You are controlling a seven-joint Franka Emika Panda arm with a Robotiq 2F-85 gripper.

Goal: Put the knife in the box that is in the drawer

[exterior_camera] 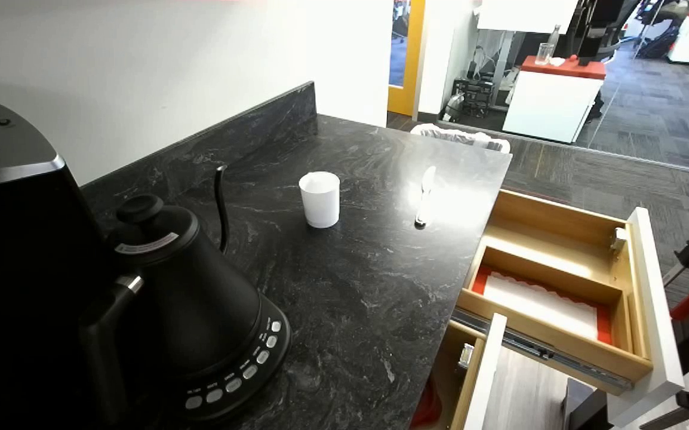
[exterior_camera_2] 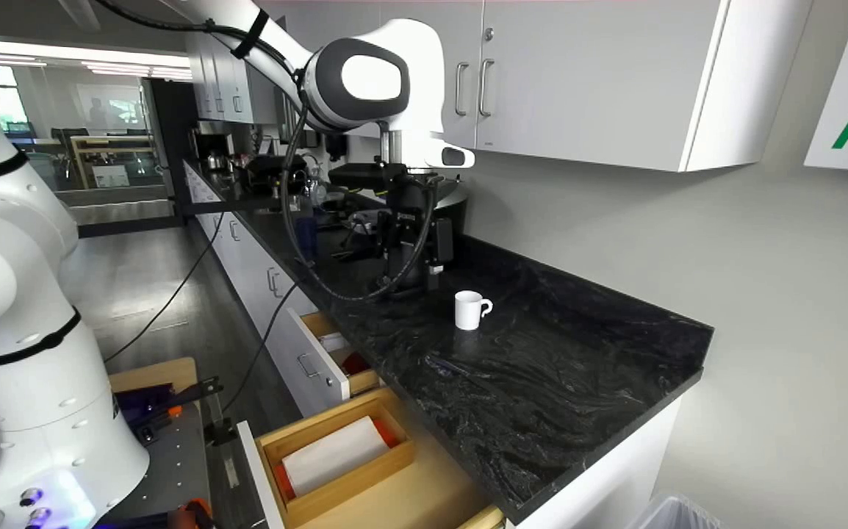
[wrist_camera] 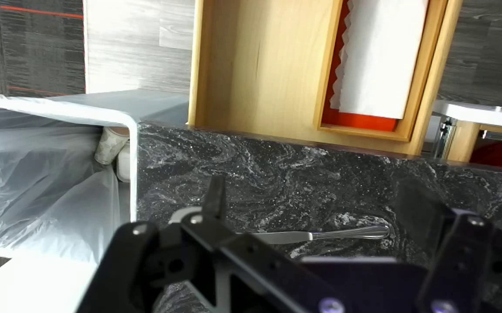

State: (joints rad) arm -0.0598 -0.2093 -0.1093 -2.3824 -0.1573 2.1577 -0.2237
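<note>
Well, the knife (wrist_camera: 312, 236) lies flat on the counter (exterior_camera: 350, 286), nearer its front edge than its back, the blade toward the counter's end and the handle the other way. In both exterior views a white cup (exterior_camera_2: 466, 311) stands upright on the counter, farther back from that edge than the knife. Above the counter hangs the gripper (wrist_camera: 314, 195), at the end of the white arm (exterior_camera_2: 424, 66). Its jaws stand wide apart in the wrist view, and the knife shows in the gap, lower down on the counter, part of the blade hidden behind the gripper. Under the counter, the drawer (wrist_camera: 259, 65) is pulled out past the front edge. The box (wrist_camera: 364, 133) sits inside it, at the side farther from the counter's end, and a white sheet (wrist_camera: 381, 56) with one wavy edge lies in the box. Farther along the counter a second drawer (exterior_camera_2: 314, 375) is partly out, with something red (wrist_camera: 501, 153) in it, too little in view to name. Just beside the counter's end stands a bin (wrist_camera: 133, 174) with a clear liner (wrist_camera: 59, 187) and a patterned cup (wrist_camera: 111, 148) inside. Toward the back of the counter a black kettle (exterior_camera: 201, 298) rests on its base (exterior_camera: 250, 371), and cabinets (exterior_camera_2: 593, 81) hang above the counter.
</note>
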